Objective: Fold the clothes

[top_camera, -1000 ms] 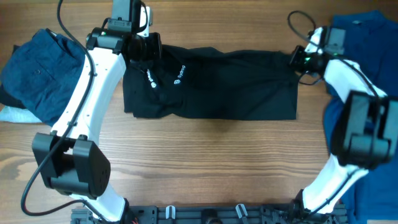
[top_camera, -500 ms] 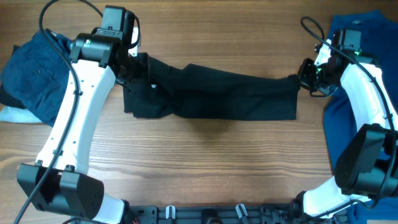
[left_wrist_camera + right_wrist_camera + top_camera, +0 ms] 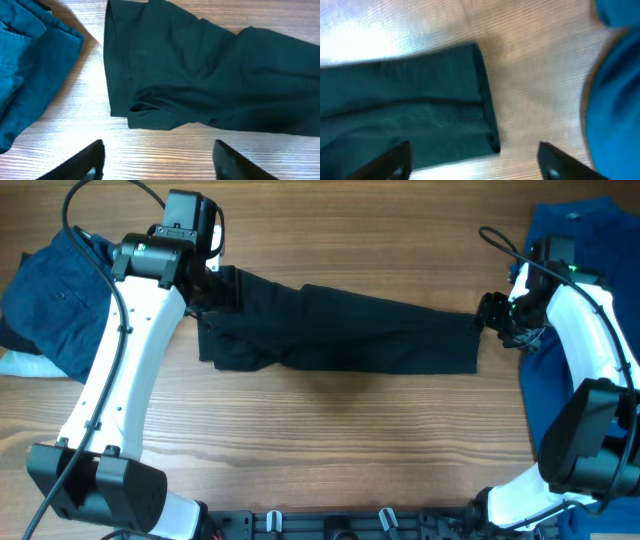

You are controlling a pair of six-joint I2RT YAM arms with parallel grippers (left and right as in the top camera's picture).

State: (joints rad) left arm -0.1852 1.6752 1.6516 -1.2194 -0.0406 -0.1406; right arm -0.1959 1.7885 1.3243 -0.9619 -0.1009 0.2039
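The black shirt (image 3: 350,335) lies on the wooden table as a long folded strip, its logo hidden. My left gripper (image 3: 222,288) hovers over the strip's left end and stands open. In the left wrist view, bare wood shows between the left gripper's (image 3: 159,162) fingers, and the black shirt (image 3: 200,75) lies beyond them. My right gripper (image 3: 492,315) hangs at the strip's right end, also open. In the right wrist view, the right gripper (image 3: 477,162) has the corner of the black shirt (image 3: 410,100) and bare wood between its fingers, gripping nothing.
A pile of dark blue clothes (image 3: 55,300) sits at the left edge with something white (image 3: 20,363) beneath it. A brighter blue garment (image 3: 585,240) covers the right side under the right arm. A black rail (image 3: 330,525) runs along the table's front edge.
Both arms carried the shirt's far edge over toward the front, hiding the logo. Both grippers then opened and let the fabric go; it has settled on the table.
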